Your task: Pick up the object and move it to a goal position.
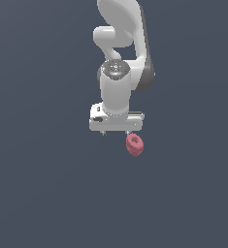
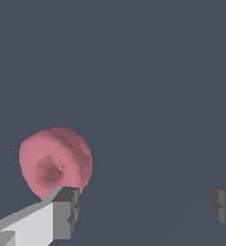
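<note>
The object [image 1: 135, 145] is a small pinkish-red lump with a dimpled, doughnut-like face, lying on the dark grey floor. In the exterior view it sits just below the white gripper [image 1: 115, 132], toward that view's right end of the hand. The wrist view shows the object [image 2: 54, 162] partly behind one grey fingertip [image 2: 66, 211], outside the gap. The other fingertip [image 2: 224, 205] stands far off, so the gripper [image 2: 145, 207] is open with nothing between its fingers.
The white arm [image 1: 120, 48] rises behind the hand in the exterior view. A plain dark grey floor [image 1: 47, 193] surrounds the object on all sides.
</note>
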### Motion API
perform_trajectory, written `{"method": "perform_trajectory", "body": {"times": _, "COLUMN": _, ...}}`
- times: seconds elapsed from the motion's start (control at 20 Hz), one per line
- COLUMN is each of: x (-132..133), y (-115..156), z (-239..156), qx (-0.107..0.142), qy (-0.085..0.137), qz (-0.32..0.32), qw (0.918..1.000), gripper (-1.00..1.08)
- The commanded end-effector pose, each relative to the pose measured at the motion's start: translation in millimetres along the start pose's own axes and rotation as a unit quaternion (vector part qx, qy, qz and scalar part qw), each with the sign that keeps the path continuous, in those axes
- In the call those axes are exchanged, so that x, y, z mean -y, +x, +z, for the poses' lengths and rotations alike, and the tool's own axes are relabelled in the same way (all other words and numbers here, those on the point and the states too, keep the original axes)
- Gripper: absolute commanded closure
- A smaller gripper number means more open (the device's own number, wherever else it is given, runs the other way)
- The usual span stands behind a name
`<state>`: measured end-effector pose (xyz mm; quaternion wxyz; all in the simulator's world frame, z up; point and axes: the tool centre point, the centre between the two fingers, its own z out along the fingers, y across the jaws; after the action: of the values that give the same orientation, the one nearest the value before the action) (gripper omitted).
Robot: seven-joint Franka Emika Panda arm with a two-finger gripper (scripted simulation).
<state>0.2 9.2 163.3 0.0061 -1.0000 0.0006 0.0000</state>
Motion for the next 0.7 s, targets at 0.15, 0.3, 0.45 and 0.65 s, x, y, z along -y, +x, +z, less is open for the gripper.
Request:
{"method": "perform_trajectory", "body": {"times": 0.15, "x": -2, "y": 1, "z": 2, "qx": -0.001, "qy": -0.002, "qz": 0.003, "qw": 1.0, "gripper": -0.92}}
{"method": "perform_trajectory", "body": {"times": 0.3, "x": -8, "y": 3, "z": 7, "qx": -0.003, "qy": -0.005, "qz": 0.013, "qw": 0.9999, "gripper": -0.92}}
{"method": "perform_trajectory", "body": {"times": 0.45, "x": -13, "y": 5, "z": 8, "qx": -0.004, "qy": -0.007, "qz": 0.023, "qw": 0.9997, "gripper": -0.92}}
{"method": "perform_trajectory", "body": {"times": 0.65, "x": -12, "y": 4, "z": 8, "qx": -0.004, "qy": -0.007, "qz": 0.022, "qw": 0.9997, "gripper": -0.92}}
